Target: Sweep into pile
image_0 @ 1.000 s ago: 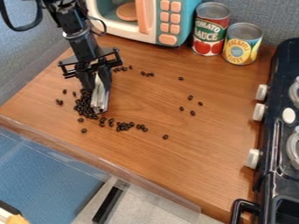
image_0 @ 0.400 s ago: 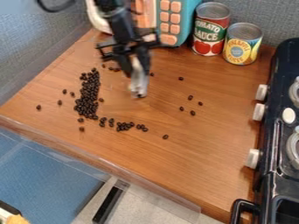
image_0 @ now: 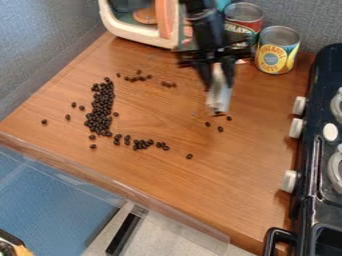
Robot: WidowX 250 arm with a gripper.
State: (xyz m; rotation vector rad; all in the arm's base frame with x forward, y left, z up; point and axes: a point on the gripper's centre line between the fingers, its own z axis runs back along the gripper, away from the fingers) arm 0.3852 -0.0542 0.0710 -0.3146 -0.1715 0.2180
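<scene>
Brown grained-wood counter (image_0: 214, 185), bearing small rounded black beans (image_0: 100, 114) in a dense, narrow band at left, with scattered strays. Gripper (image_0: 218, 102), black, near strays right of centre; whether open or closed cannot be told. Behind: cylindrical cans (image_0: 277, 52); round-cornered microwave (image_0: 137, 39).

Pincer (image_0: 218, 104) above the counter (image_0: 207, 175), right of the beans (image_0: 100, 112)

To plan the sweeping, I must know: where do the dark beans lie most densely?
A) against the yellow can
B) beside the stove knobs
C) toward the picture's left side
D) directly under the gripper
C: the thickest cluster of beans lies on the counter's left part.
</scene>
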